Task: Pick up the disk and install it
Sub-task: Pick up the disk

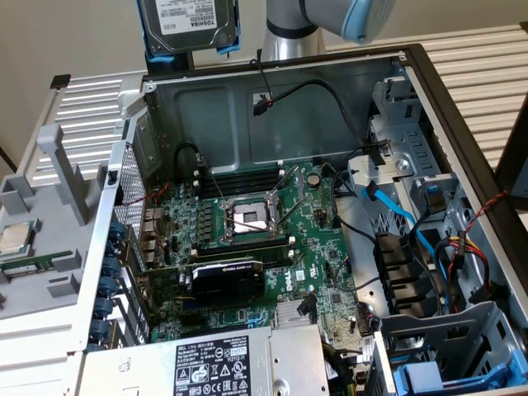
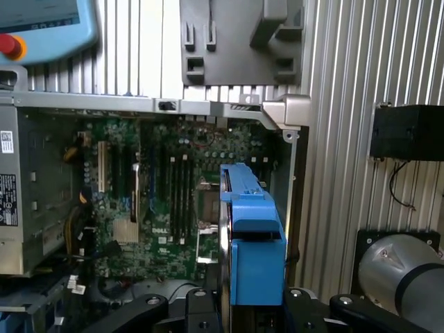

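Exterior view: disk (image 1: 188, 23) is up in the air at the upper edge, white label facing the camera and blue frame around it. It hangs above the back wall of the open computer case (image 1: 231, 115), touching nothing in the case. Arm (image 1: 289, 29) is just beside it on the exterior view's right. In the case: motherboard (image 1: 322, 247), open processor socket (image 1: 247, 217) mid-board, black graphics card (image 1: 227, 279) nearer the camera, and the power supply (image 1: 247, 363) with its black-and-white label at the near edge. A blue cable (image 1: 394, 210) runs on the exterior view's right side. A grey tray (image 1: 70, 285) sits outside the case on the exterior view's left, with a small square processor chip (image 1: 14, 239) on it.

Wrist view: gripper (image 2: 253, 309) is closed on the disk (image 2: 255, 243), which is seen edge-on with its blue frame toward the camera. Black fingers (image 2: 298, 305) press it from both sides. Behind it are the motherboard (image 2: 166, 208), the power supply (image 2: 31, 208) and the grey tray (image 2: 229, 48) beyond the case. A pendant (image 2: 48, 24) with a red button (image 2: 10, 46) sits in one corner.
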`<state>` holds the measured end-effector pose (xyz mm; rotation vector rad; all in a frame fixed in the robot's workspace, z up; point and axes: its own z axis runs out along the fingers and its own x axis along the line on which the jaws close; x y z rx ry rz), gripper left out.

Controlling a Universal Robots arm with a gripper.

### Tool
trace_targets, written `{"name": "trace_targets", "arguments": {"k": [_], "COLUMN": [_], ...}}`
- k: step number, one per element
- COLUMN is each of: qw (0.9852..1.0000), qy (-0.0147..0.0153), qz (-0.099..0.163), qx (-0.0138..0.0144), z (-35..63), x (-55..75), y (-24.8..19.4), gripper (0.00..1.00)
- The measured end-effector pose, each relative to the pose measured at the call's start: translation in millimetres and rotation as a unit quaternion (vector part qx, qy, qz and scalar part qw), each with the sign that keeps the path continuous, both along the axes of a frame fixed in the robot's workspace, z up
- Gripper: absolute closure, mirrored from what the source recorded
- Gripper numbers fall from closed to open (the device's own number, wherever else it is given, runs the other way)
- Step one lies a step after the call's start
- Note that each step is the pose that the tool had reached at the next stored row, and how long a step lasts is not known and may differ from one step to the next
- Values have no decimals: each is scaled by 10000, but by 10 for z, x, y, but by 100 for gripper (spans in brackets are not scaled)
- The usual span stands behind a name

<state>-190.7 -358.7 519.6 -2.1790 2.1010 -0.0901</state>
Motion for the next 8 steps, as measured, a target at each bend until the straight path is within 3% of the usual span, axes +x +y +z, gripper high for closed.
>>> {"name": "trace_targets", "arguments": {"k": [5, 8], "qw": [10000, 10000], "qy": [-1, 0], "qz": [0, -1], "qx": [0, -5], "z": [23, 56], "x": [90, 142], "y": [-114, -153], "gripper": [63, 63]}}
